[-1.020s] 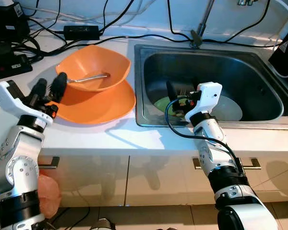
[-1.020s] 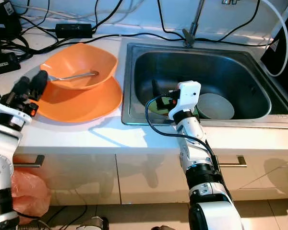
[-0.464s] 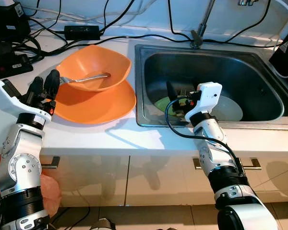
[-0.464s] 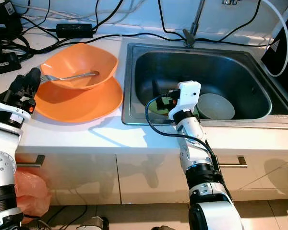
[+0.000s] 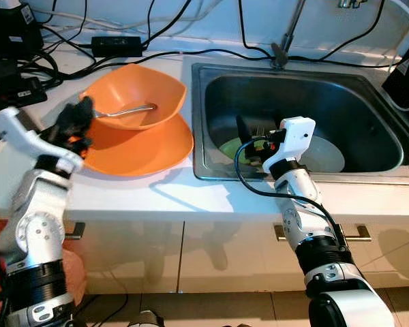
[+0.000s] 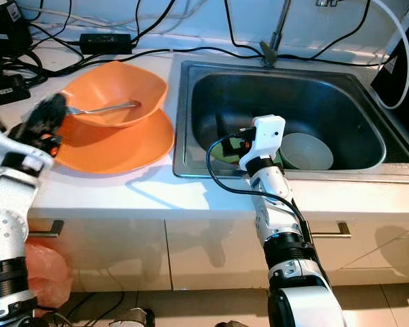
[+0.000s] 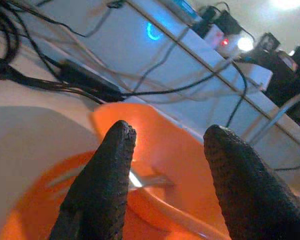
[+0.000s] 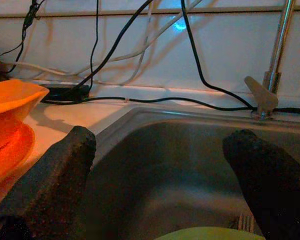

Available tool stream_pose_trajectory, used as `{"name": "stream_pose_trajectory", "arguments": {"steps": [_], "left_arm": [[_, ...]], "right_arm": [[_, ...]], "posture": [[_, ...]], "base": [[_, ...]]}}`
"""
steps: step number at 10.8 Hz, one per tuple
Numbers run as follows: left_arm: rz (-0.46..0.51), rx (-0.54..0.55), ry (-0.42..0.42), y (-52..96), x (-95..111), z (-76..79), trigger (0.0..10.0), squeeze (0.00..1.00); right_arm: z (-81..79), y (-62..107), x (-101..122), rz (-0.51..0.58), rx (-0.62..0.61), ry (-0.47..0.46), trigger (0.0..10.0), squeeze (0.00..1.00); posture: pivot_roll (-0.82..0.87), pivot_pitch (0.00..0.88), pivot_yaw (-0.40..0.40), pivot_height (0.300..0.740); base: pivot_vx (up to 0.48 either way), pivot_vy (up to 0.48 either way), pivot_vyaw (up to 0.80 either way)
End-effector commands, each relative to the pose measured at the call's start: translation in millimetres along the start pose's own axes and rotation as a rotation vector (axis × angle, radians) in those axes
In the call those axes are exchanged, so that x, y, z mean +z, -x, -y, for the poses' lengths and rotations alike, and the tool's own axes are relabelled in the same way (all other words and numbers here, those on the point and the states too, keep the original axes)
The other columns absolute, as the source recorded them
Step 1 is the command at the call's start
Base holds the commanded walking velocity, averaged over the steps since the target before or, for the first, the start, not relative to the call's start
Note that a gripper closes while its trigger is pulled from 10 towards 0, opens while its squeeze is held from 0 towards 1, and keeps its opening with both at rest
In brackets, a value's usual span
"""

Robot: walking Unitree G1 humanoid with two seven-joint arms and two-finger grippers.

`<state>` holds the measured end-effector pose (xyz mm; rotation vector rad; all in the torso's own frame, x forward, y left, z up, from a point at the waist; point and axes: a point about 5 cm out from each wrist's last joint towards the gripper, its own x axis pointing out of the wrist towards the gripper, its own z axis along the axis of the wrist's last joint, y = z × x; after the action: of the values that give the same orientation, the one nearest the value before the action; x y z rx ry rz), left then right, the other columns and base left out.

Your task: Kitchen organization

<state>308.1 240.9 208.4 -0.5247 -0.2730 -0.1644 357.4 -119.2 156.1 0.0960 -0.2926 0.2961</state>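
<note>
A G1 humanoid stands at a white kitchen counter w/ a steel sink set into it. On the counter, left of the sink, an orange bowl sits on a wider orange plate; a metal fork lies inside the bowl, handle toward the robot's right.

The left gripper hangs at the near-left rim of the bowl and plate, blurred in the head views. Its wrist view shows the two black fingers spread wide apart, nothing between them, w/ the fork and the bowl's rim seen through the gap; whether the tips touch the plate cannot be told.

The right gripper is over the sink, near the front-left part of the basin. Its fingers are also wide apart and hold nothing. Just below/ahead of it lies a green plate, partly hidden by the wrist; a pale grey bowl rests on the basin floor just to its right.

A faucet stem rises behind the sink. Black cables and a power adapter run along the back of the counter, w/ dark electronics at far left. Cabinet fronts w/ a handle run below the counter; a pinkish bag sits on the floor at left.
</note>
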Motion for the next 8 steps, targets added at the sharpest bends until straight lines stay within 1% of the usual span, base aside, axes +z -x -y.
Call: {"name": "stream_pose_trajectory", "arguments": {"steps": [1,2,3,4,5,6,7,8], "left_arm": [[-0.01,-0.024,0.008,-2.5,-0.4,7.0,10.0,0.0],[-0.017,-0.024,0.012,-2.6,-1.9,7.1,10.0,0.0],[0.008,-0.005,0.015,-2.9,1.4,4.9,10.0,0.0],[0.124,0.034,0.036,-1.4,21.9,-1.3,10.0,0.0],[0.152,0.056,0.038,1.2,27.9,-6.4,10.0,0.0],[0.144,0.069,0.032,2.9,26.9,-8.7,10.0,0.0],[0.096,0.078,0.026,6.6,16.4,-8.9,10.0,1.0],[0.064,0.068,0.018,6.9,10.2,-6.3,10.0,1.0]], "right_arm": [[2.4,-0.3,0.5,-0.002,-0.005,0.007,10.0,0.0],[2.3,-0.4,0.6,-0.002,-0.005,0.007,10.0,0.0],[2.4,-0.5,0.9,0.0,-0.005,0.007,10.0,0.0],[3.3,-0.1,1.2,0.001,-0.009,0.008,10.0,0.0],[3.1,0.0,0.9,0.0,-0.009,0.008,10.0,0.0],[2.7,0.1,0.7,0.0,-0.008,0.007,10.0,0.0],[1.7,0.2,0.1,-0.001,-0.005,0.005,10.0,0.0],[2.1,0.3,0.1,-0.002,-0.005,0.005,10.0,0.0]], "posture": [[0.09,0.083,-0.072,0.74],[0.09,0.082,-0.071,0.74],[0.09,0.083,-0.071,0.74],[0.09,0.082,-0.071,0.74],[0.09,0.083,-0.071,0.74],[0.1,0.083,-0.071,0.74],[0.1,0.085,-0.071,0.74],[0.1,0.086,-0.074,0.74]], "base": [[0.0,0.0,0.0],[0.0,0.0,0.0],[0.0,0.0,0.0],[0.0,0.0,0.0],[0.0,0.0,0.0],[0.0,0.0,0.0],[0.0,0.0,0.0],[0.0,0.0,0.0]]}}
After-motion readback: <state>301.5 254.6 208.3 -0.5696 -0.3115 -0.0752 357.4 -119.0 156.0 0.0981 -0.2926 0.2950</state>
